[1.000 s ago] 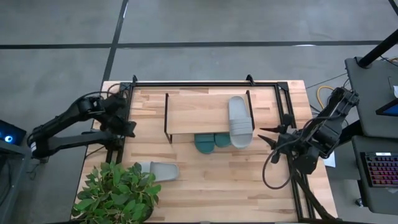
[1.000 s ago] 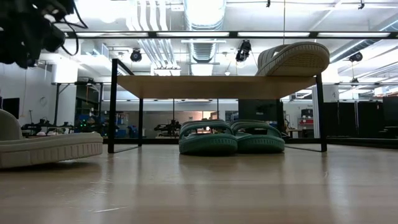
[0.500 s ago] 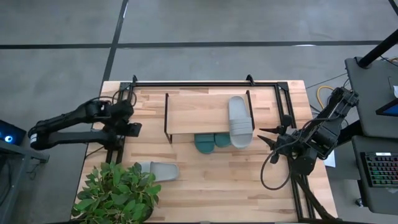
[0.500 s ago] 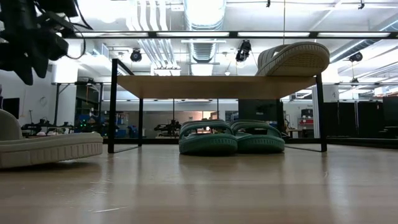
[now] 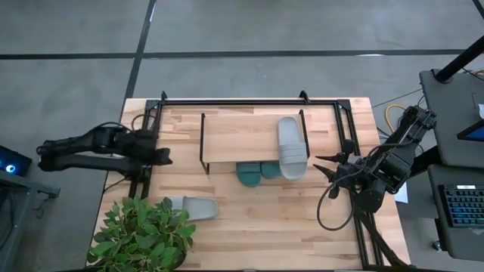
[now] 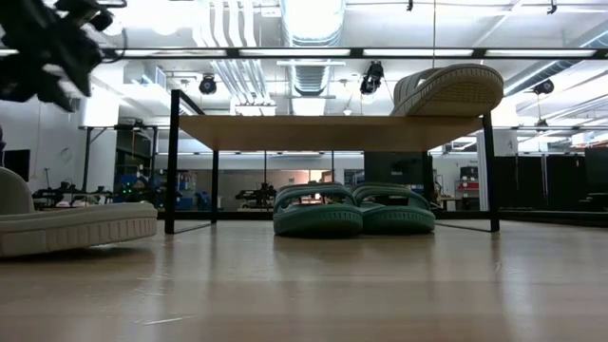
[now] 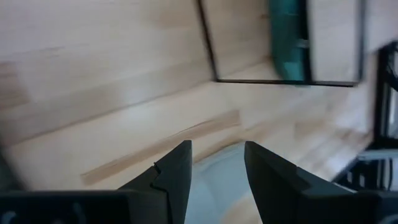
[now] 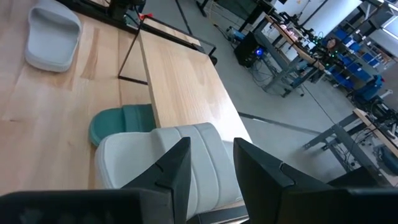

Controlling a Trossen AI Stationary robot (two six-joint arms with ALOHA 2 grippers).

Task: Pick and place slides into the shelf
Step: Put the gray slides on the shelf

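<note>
Fingers of left gripper (image 5: pixel 163 157) and right gripper (image 5: pixel 321 167) parted, holding nothing. Stowed: one grey slide (image 5: pixel 292 147) atop shelf (image 5: pixel 238 137), teal pair (image 6: pixel 351 209) beneath. Outstanding: second grey slide (image 5: pixel 193 206) on surface (image 5: pixel 280 227) beside plant (image 5: pixel 140 234).

Bright, even light from overhead across the table (image 5: pixel 302 219), shadows short and soft beneath the shelf (image 5: pixel 242 136). At table height the ceiling lamps (image 6: pixel 309 14) blow out white, and the near boards go soft and glossy. The left wrist view smears with motion blur; the right wrist view is crisp, its far room hazy.
</note>
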